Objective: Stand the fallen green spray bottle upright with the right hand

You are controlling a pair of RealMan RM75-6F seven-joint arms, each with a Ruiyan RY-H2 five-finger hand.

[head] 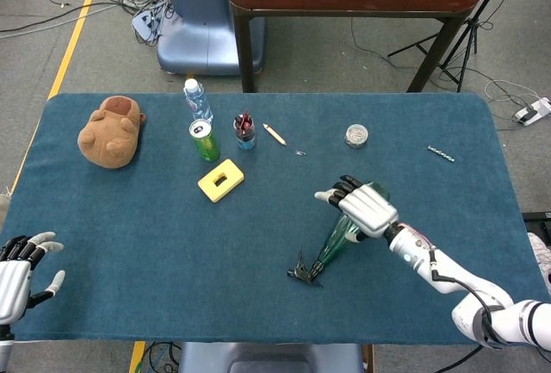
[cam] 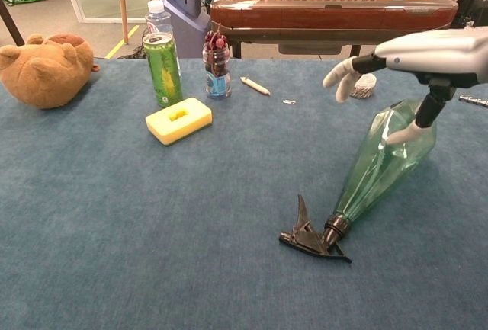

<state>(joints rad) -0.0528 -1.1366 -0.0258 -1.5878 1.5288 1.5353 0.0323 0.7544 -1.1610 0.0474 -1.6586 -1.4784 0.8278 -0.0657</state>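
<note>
The green spray bottle (cam: 381, 166) is lying on the blue table (cam: 114, 216), its black trigger head (cam: 311, 236) touching the cloth and its wide base lying on it too. The right hand (head: 366, 207) is hovering over that base, fingers spread, gripping nothing. The left hand (head: 19, 271) is resting released at the near-left edge. A green can (cam: 163, 68) is standing upright, its label unreadable.

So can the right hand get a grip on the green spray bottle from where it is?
Probably yes. The right hand is over the green spray bottle, not touching it, nothing in between. The bottle lies with its black trigger head on the cloth.
</note>
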